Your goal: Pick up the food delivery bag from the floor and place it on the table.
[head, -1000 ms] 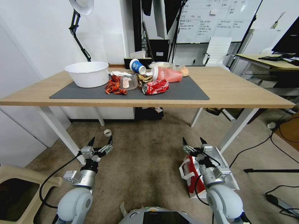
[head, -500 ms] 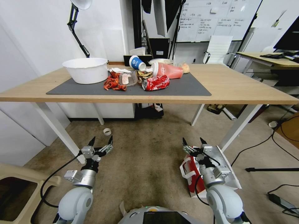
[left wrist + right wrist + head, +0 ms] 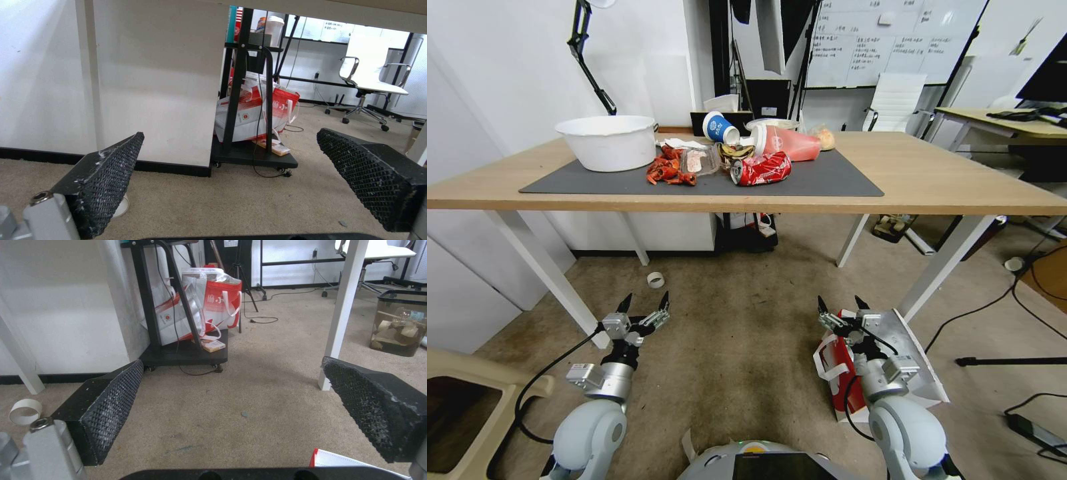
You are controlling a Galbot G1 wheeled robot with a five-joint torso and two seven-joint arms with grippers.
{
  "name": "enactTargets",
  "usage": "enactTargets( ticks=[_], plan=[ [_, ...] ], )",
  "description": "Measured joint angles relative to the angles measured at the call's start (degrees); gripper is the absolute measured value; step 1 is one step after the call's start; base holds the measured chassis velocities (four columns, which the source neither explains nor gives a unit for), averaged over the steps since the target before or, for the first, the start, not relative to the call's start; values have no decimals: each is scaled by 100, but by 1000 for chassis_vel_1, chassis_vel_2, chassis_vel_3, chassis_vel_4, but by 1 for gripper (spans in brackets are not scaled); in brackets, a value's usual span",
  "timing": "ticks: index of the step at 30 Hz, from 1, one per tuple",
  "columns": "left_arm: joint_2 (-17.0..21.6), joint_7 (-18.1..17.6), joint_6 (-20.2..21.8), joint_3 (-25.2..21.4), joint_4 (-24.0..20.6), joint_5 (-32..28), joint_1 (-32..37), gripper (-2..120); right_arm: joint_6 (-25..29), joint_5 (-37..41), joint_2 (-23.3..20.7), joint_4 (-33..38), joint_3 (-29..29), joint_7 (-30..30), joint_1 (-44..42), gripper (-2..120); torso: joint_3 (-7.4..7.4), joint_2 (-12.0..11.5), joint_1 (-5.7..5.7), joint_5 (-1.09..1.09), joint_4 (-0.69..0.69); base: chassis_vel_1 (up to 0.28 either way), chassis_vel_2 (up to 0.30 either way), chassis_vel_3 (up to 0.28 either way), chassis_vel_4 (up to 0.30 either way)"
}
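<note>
As the head view tips lower than a second ago, the tabletop [image 3: 947, 180] sits higher in frame, while the bag [image 3: 907, 363] lies on the floor under the right claw [image 3: 843, 305], both claws released and empty. In the left wrist view, the left claw [image 3: 231, 183] hangs spread above carpet. In the right wrist view, the bag's corner [image 3: 338, 461] peeks beneath spread fingers [image 3: 111, 406], so I judge no grasp has begun.

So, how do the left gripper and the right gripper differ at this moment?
The left gripper hangs over bare carpet; the right gripper hangs over the food delivery bag on the floor. A white tape ring lies ahead of the left gripper, a white table leg ahead of the right gripper. Both are open and low, facing the table.
</note>
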Motion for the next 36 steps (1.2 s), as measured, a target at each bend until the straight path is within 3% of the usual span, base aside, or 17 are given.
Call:
enactTargets(
  ticks=[8, 9, 10, 16, 24, 29, 36],
  plan=[
    [11, 11, 0, 38, 128, 3, -48, 100, 0, 5, -17, -81, 17, -13, 47, 100, 0, 5, -1, 0, 0, 0, 0, 0, 0],
    [32, 80, -372, 38, 265, -27, -86, 100, 3, 24, -39, -116, 40, -5, 62, 100, 0, 15, -1, 0, 0, 0, 0, 0, 0],
    [44, 83, -478, 28, 289, -25, -96, 100, 4, 30, -64, -116, 61, 36, 63, 100, 0, 19, -1, 0, 0, 0, 0, 0, 0],
    [98, -12, -524, 16, 236, -326, -60, 100, -177, 26, -337, 6, 270, 349, 7, 100, 0, 32, 1, 1, 0, 0, 0, 0, 0],
    [172, -25, -549, 26, 308, -540, -68, 100, -863, 160, -1063, 41, 1365, 568, -173, 100, -1, 44, 4, 0, 0, 0, 0, 0, 0],
    [249, -24, -587, 30, 492, -582, -112, 100, -930, 600, -1539, -500, 1993, 495, -184, 100, -1, 49, 5, 1, -1, 0, 0, 0, 0],
    [272, -19, -572, 76, 536, -591, -146, 100, -1004, 805, -1949, -1418, 2126, 374, -26, 100, -1, 55, 6, 2, 0, 0, 0, 0, 0]
  ],
)
